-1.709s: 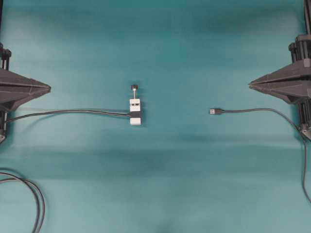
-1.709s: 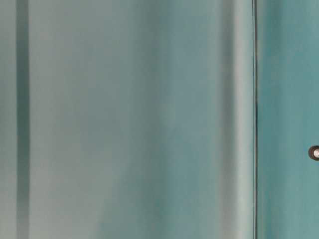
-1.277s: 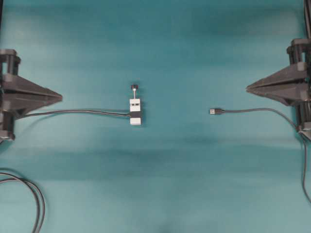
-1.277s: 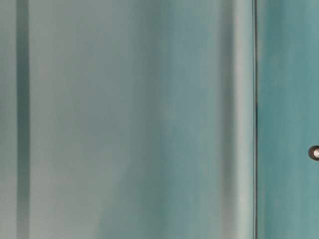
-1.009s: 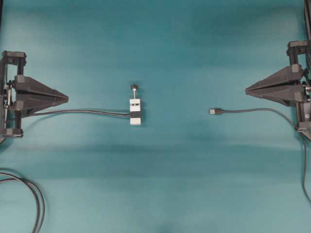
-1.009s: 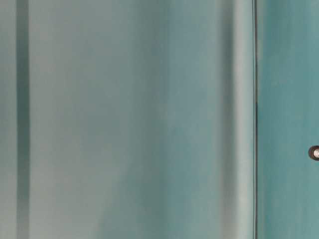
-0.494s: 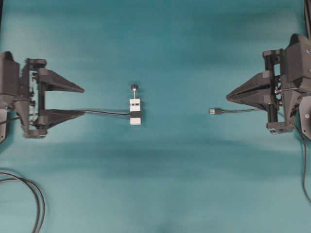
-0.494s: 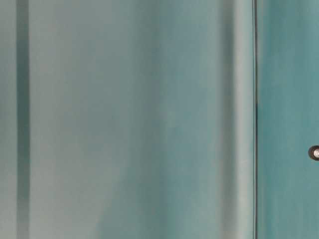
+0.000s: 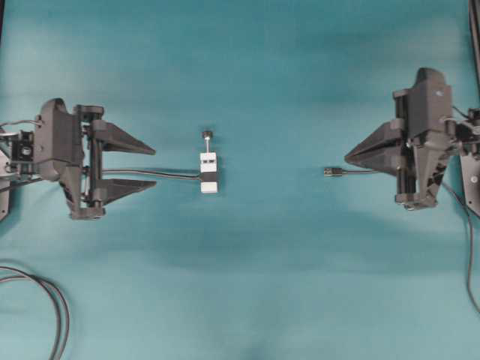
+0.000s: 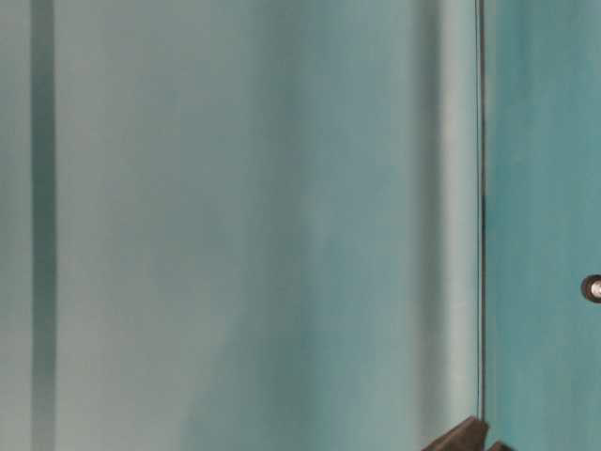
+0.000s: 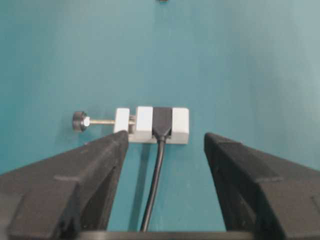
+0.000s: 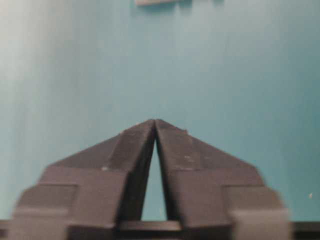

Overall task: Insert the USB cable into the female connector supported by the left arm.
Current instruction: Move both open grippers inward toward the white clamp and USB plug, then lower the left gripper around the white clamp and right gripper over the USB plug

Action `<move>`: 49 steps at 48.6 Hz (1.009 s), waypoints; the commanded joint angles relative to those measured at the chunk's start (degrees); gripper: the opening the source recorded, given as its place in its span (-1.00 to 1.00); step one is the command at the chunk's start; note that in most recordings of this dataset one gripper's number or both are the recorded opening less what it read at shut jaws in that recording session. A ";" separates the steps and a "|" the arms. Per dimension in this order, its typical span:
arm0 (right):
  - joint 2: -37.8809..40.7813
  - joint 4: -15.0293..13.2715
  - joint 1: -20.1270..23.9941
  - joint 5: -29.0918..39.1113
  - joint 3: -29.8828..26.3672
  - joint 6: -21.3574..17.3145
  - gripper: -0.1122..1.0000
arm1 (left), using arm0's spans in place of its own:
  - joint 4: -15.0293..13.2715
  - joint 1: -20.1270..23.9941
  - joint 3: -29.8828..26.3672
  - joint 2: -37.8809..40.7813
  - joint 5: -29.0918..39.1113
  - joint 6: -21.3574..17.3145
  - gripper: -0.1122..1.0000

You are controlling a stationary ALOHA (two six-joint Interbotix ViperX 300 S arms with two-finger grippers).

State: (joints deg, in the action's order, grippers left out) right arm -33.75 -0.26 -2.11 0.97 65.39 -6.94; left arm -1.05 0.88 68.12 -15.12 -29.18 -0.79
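Although the table-level view gives almost nothing but blurred teal surface, a dark wedge tip [image 10: 460, 437] pokes in at its bottom edge, and which arm it belongs to cannot be told. From overhead, looped grey cables [image 9: 52, 300] at the lower left are cut off by the frame. The left gripper [image 9: 154, 166] has its jaws spread wide, holding nothing, its fingers either side of a dark cable [image 9: 161, 174] that runs to the white clamp block [image 9: 208, 172] on the teal table [image 9: 247, 285]. That block sits well apart from the fingertips; its screw knob [image 9: 206, 135] points toward the top of the overhead view. Further right, the USB cable [image 9: 360, 172] lies flat, its long axis running across the picture, the silver plug [image 9: 331, 172] pointing left at the block. Its far length vanishes beneath the right gripper [image 9: 347, 158], whose fingertips meet in the right wrist view, grasping nothing, just beside the plug.
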 commanded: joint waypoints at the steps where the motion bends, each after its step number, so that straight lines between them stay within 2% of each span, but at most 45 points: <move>1: 1.67 0.00 -0.09 -0.88 -0.62 0.00 -0.36 | 0.09 -0.09 -0.53 2.72 -3.60 -0.70 0.47; 7: 4.75 -0.62 -0.44 -1.76 -0.35 0.00 0.15 | 0.09 -0.09 -0.53 6.15 -5.80 -0.79 0.47; 11: 6.50 -0.53 -0.79 -1.76 -0.09 0.00 0.35 | 0.09 0.00 -0.53 8.26 -6.77 -0.79 0.47; 27: 11.60 -0.53 -1.32 -2.99 2.20 0.00 0.29 | 0.09 0.70 -0.53 12.04 -6.24 -0.79 0.46; 33: 12.30 -0.62 -1.32 -7.03 4.04 -0.09 0.29 | 0.00 0.88 -0.88 11.95 -4.75 -0.62 0.46; 49: 12.30 -0.53 -4.57 -18.46 9.05 -0.09 0.29 | 0.00 0.88 -2.72 10.63 0.00 -0.26 0.46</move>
State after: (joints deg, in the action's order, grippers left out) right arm -21.27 -0.79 -5.89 -15.47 74.36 -7.12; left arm -1.05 1.67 66.53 -3.16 -29.79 -0.88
